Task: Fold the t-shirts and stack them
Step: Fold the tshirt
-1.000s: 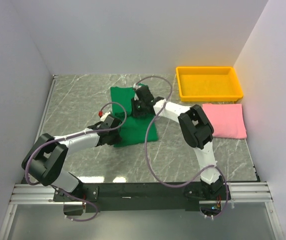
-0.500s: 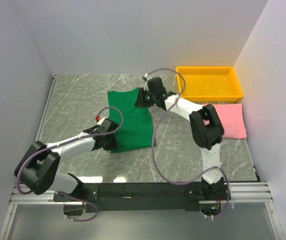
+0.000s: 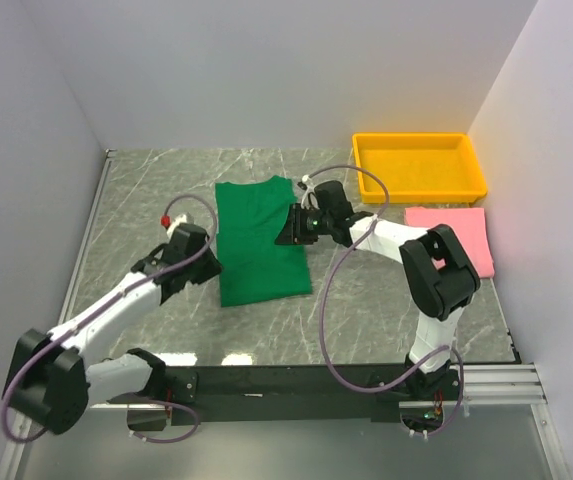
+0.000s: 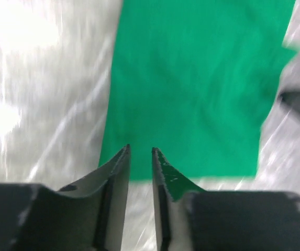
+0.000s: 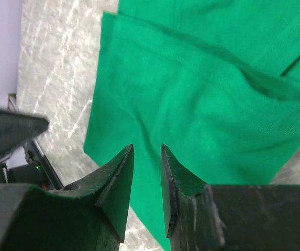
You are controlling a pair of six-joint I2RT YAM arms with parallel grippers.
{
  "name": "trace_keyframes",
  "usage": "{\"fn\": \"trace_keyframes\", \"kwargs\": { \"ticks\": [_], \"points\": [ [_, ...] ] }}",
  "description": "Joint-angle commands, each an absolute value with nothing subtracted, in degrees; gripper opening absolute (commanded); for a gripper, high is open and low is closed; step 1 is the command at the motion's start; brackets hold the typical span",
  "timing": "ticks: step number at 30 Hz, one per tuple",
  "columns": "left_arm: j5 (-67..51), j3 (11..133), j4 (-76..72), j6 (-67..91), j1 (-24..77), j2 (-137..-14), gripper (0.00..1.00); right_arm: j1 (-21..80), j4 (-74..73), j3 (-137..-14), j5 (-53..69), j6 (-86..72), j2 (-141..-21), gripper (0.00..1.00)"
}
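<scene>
The dark green t-shirt lies flat on the marble table as a tall folded rectangle; it also fills the left wrist view and the right wrist view. My left gripper sits just off the shirt's near left corner, jaws slightly apart and nothing between them. Over the shirt's right edge, my right gripper hovers open, holding no cloth. The light pink t-shirt lies folded at the right, away from both grippers.
A yellow tray stands at the back right, just behind the pink shirt. White walls close in the table on the left, back and right. The right arm's cable loops over the table to the right of the green shirt.
The green shirt went from a narrower, uneven shape to a flat rectangle. Both grippers opened and drew off the cloth, the left back toward the left, the right to the shirt's right edge.
</scene>
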State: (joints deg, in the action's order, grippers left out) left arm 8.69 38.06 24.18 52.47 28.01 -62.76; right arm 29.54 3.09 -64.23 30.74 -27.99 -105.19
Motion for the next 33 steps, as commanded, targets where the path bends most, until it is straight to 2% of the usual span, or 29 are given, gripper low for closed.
{"fn": "trace_keyframes", "kwargs": {
  "ticks": [1,5,9,13,17,21,24,25,28,33],
  "points": [
    [5.4,43.9,12.8,49.1,24.0,-70.2,0.27,28.0,7.4,-67.5,34.0,-28.8,-107.1,0.34],
    [4.4,48.8,8.4,50.4,22.2,-81.6,0.16,26.0,6.8,-71.5,35.5,-28.9,-113.1,0.34],
    [3.9,51.3,5.0,51.5,20.4,-93.0,0.12,23.3,7.7,-74.8,38.6,-30.3,-120.2,0.34],
    [1.9,51.2,3.6,52.5,17.3,-98.5,0.04,20.7,8.5,-77.1,39.0,-31.5,-124.0,0.34],
    [3.8,49.5,3.6,52.5,16.7,-98.6,0.04,18.6,10.0,-77.1,40.2,-33.5,-125.3,0.34],
    [4.9,49.1,6.1,51.9,16.6,-94.9,0.08,17.6,11.3,-74.5,41.7,-34.6,-121.5,0.34],
    [5.3,48.9,9.0,51.5,16.9,-89.7,0.18,18.0,14.0,-69.4,44.0,-36.1,-115.2,0.34],
    [5.0,49.0,9.8,51.4,17.0,-88.3,0.25,18.5,16.0,-67.8,44.6,-37.5,-113.6,0.34],
    [3.8,48.1,12.4,51.2,18.5,-82.3,0.34,20.2,18.4,-62.0,46.8,-39.5,-107.3,0.36],
    [0.7,41.9,11.7,52.4,23.7,-73.8,0.37,26.4,21.5,-53.6,49.7,-41.7,-101.1,0.37]
  ]
}}
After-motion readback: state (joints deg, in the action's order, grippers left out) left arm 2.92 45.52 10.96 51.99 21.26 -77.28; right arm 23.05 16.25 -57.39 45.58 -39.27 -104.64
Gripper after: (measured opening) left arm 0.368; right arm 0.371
